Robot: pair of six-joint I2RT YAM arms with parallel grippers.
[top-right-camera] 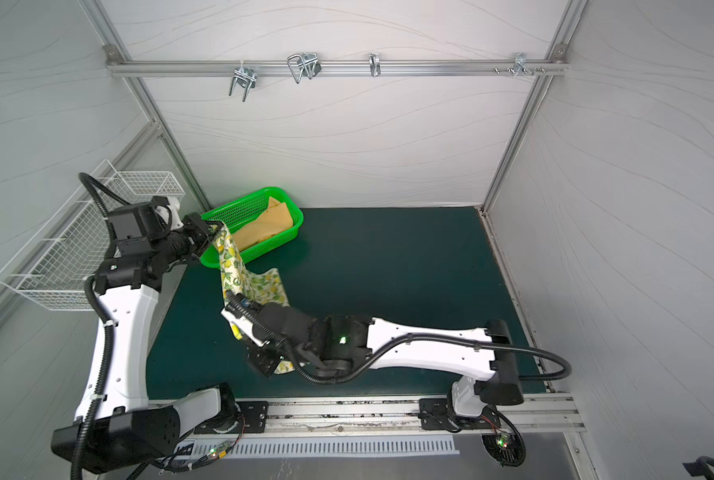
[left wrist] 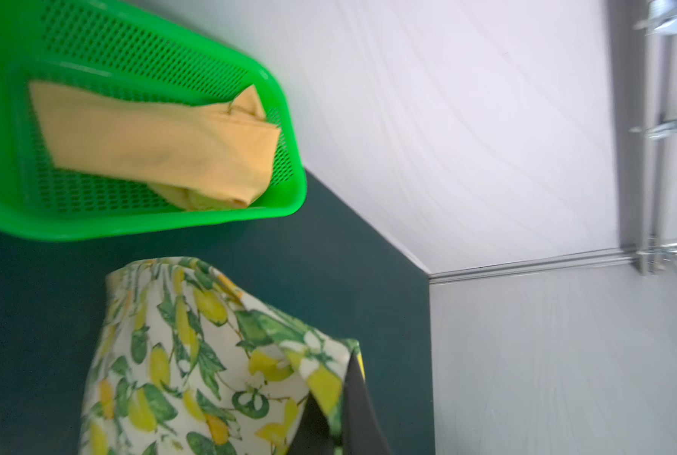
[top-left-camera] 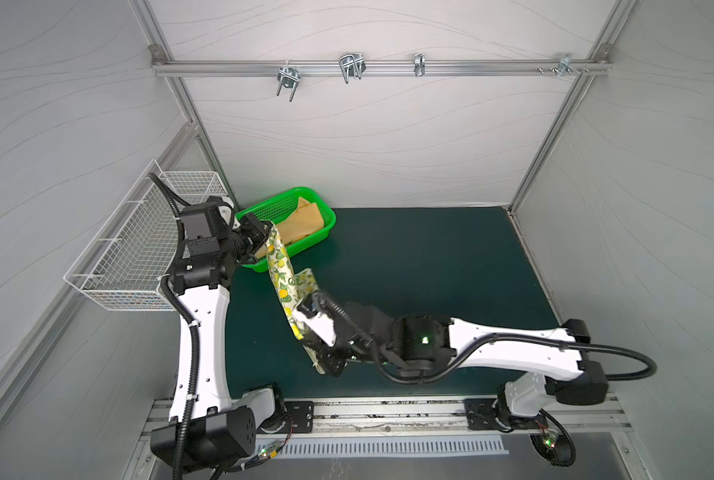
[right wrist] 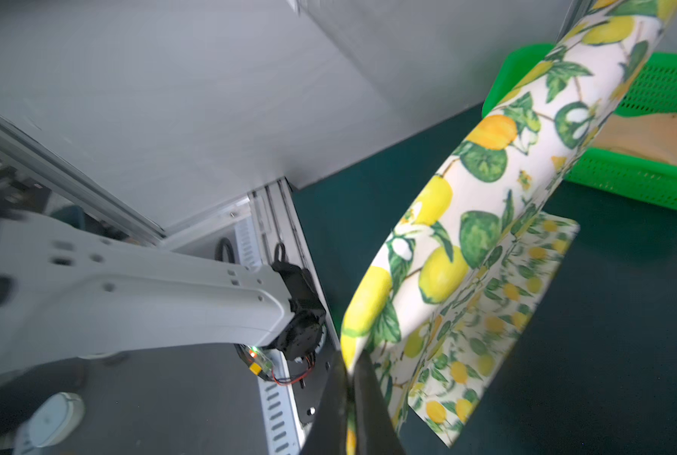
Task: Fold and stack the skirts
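Cream cloth w/ yellow lemons & green leaves, the lemon-print skirt, is stretching between my two end effectors. My left end effector is clenching one end of it, hovering by the left end of the green basket at the back-left of the desk. In the left wrist view its dark fingers are pinching a folded edge of the print w/ no gap showing btw them. My right end effector is reaching across the middle to the front-left part of the desk & is clamping the other end. In the right wrist view its fingers are pressing together on the cloth. The lemon-print skirt is running as a narrow, slightly twisted band from one grip to the other, raised off the desk. Approx. midway, part of it is hanging loose toward the right. I can't tell whether that loose part is touching the desk or just hanging above it. The mustard skirt is lying crumpled inside the green basket, apart from both end effectors, w/ one corner riding up the far wall. In both top views the green basket is sitting near the back wall, and the lemon-print skirt is crossing in front of its near-left corner.
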